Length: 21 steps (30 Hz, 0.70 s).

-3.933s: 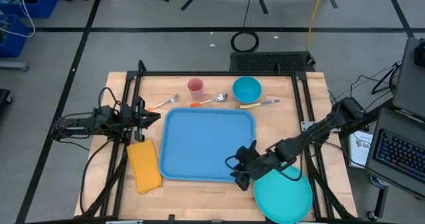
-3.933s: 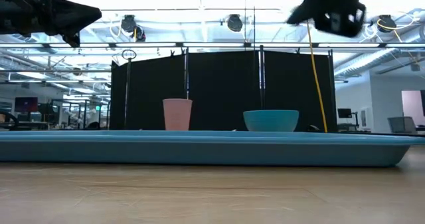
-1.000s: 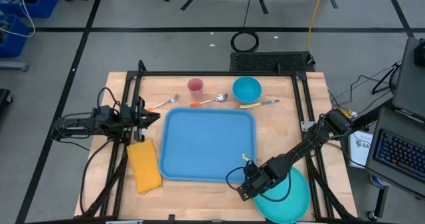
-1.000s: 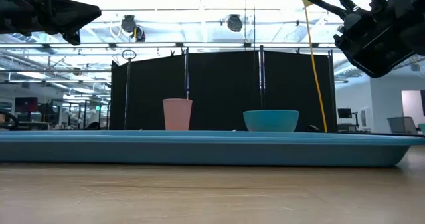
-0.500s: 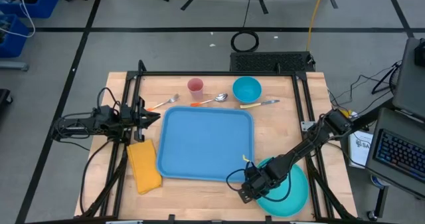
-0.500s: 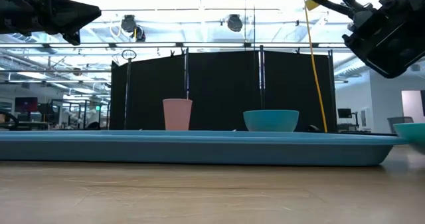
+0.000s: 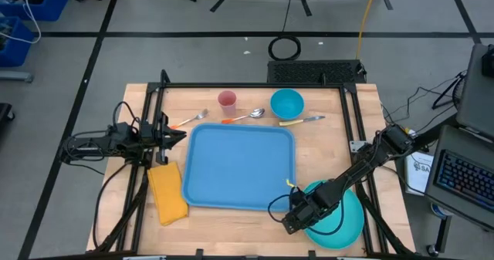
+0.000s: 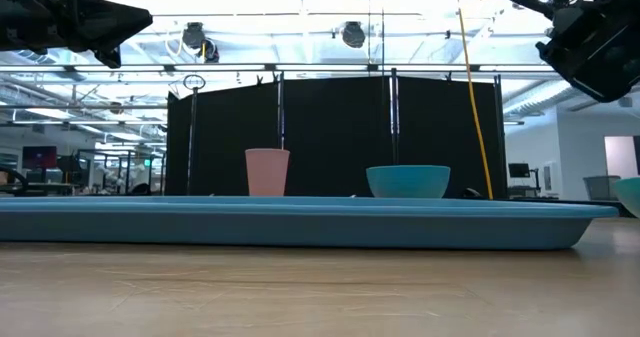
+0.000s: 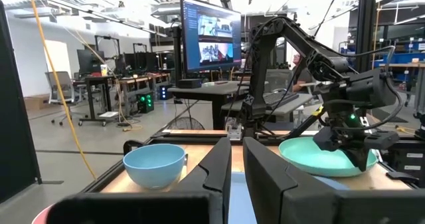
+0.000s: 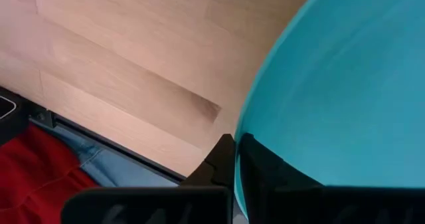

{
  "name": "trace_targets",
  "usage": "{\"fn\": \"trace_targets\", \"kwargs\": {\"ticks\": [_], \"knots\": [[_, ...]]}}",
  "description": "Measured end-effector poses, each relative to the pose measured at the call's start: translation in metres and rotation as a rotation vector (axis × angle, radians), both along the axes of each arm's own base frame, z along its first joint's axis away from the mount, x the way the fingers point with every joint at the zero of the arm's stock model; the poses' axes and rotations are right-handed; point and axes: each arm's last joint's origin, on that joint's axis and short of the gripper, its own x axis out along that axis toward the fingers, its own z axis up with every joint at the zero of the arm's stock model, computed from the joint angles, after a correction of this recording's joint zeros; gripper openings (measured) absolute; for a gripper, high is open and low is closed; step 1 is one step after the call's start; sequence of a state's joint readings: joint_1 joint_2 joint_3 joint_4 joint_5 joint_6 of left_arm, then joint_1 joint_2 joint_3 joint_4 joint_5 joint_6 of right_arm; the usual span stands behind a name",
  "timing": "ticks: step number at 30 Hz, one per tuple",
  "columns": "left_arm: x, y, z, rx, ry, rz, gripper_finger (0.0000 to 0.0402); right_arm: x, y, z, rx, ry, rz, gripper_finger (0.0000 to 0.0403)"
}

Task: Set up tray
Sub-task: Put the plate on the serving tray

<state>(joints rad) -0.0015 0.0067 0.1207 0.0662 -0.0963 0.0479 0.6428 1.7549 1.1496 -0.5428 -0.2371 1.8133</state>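
Note:
The blue tray [image 7: 241,167] lies flat at the middle of the table; the low view shows it as a long band [image 8: 300,222]. My right gripper [image 7: 297,216] is at the tray's near right corner, shut on the round teal plate [image 7: 340,217]. The plate also shows in the left wrist view [image 9: 325,159], and its edge shows in the low view [image 8: 630,192]. My left gripper [image 7: 174,134] hovers part open over the table's left side, above the yellow napkin [image 7: 167,193], touching nothing. My right gripper pinches the plate's rim [image 10: 240,141] between its two fingers, at the side of the plate nearest the tray. The fingers point nearly straight down, the arm reaching in from the table's right. The plate is lifted clear of the table and tilted slightly.
Along the far edge stand a pink cup [image 7: 227,100] and a teal bowl [image 7: 286,103], with a fork [image 7: 189,119], a spoon [image 7: 245,117] and a knife [image 7: 301,120] lying between them and the tray. Black frame rails run along the table's left and right sides.
My right gripper has come down and moved toward the table's right and near edges, now shut on the plate. The plate has come up off the table near the near edge. The tray's right end has slid slightly toward the left.

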Motion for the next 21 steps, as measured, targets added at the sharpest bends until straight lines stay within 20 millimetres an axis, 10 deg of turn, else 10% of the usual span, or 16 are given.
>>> {"fn": "trace_targets", "kwargs": {"ticks": [21], "knots": [[0.0,0.0,0.0,0.0,0.003,0.0,0.0047,0.011,-0.017,0.058,-0.272,-0.111,0.075,0.0001]]}}
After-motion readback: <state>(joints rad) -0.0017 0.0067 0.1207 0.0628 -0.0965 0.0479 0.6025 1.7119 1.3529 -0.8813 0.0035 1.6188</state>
